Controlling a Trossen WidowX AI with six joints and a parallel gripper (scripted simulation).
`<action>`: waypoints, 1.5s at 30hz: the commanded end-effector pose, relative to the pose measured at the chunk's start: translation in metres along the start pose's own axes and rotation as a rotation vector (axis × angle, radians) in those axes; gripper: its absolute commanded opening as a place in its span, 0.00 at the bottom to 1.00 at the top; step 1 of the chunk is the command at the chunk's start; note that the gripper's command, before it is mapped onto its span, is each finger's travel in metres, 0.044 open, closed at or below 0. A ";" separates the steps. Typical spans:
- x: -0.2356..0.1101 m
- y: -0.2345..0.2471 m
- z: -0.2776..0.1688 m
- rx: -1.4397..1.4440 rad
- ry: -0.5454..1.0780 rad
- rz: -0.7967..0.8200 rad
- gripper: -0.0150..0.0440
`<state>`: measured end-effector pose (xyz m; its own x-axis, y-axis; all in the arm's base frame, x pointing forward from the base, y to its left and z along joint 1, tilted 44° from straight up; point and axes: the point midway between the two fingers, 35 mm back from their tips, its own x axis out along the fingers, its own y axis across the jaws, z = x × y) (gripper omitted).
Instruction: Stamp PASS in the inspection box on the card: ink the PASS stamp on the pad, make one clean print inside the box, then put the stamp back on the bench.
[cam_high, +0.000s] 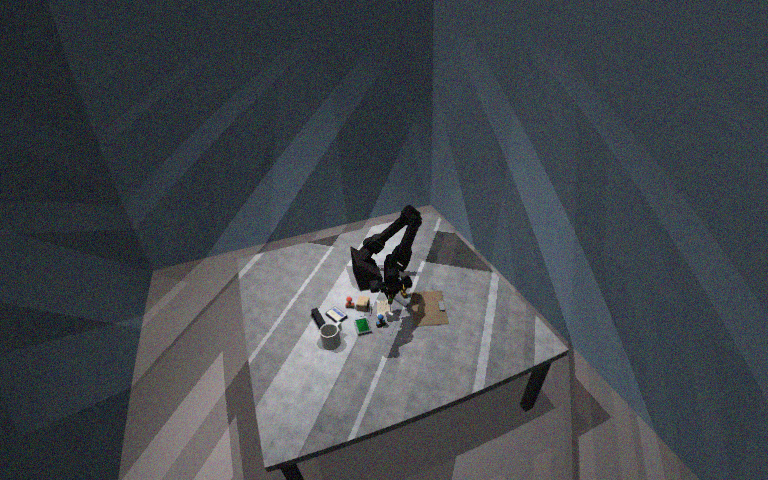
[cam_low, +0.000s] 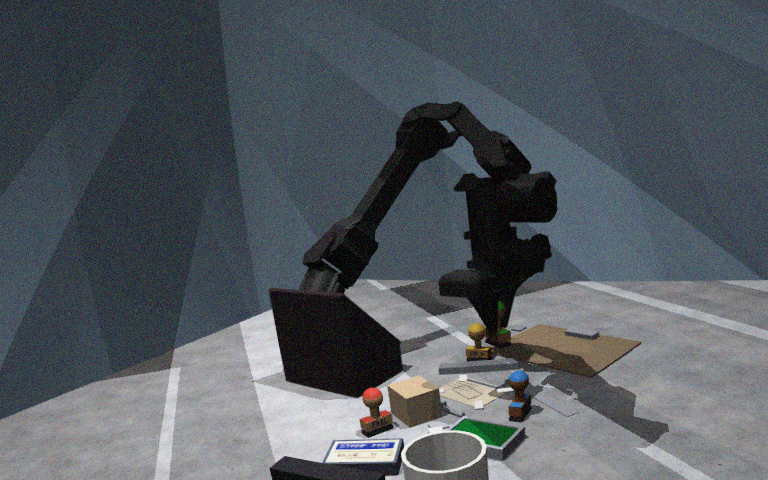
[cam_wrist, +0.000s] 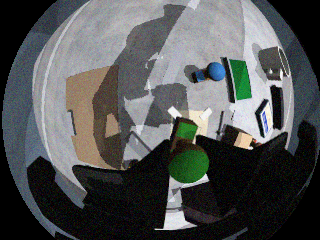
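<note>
Green-knobbed stamp (cam_wrist: 188, 163) clamped between jaws of gripper (cam_low: 498, 322). Yellow stamp (cam_low: 478, 341) just beside; card (cam_low: 467, 391) and green pad (cam_low: 488, 432) farther off.

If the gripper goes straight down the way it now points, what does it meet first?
Probably the table top, next to the brown board. The gripper points down, its fingers shut on the green-knobbed stamp, whose base would land first. Depth is unclear.
</note>
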<state>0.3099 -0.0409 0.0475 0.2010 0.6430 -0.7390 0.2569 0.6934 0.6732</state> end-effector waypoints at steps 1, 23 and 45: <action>-0.001 0.017 0.017 -0.002 -0.003 0.007 0.25; 0.010 0.059 0.049 -0.006 -0.004 0.015 0.25; 0.046 0.060 0.050 -0.006 -0.004 0.016 0.25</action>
<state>0.3824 0.0089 0.0584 0.2143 0.6477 -0.7311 0.2410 0.6903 0.6822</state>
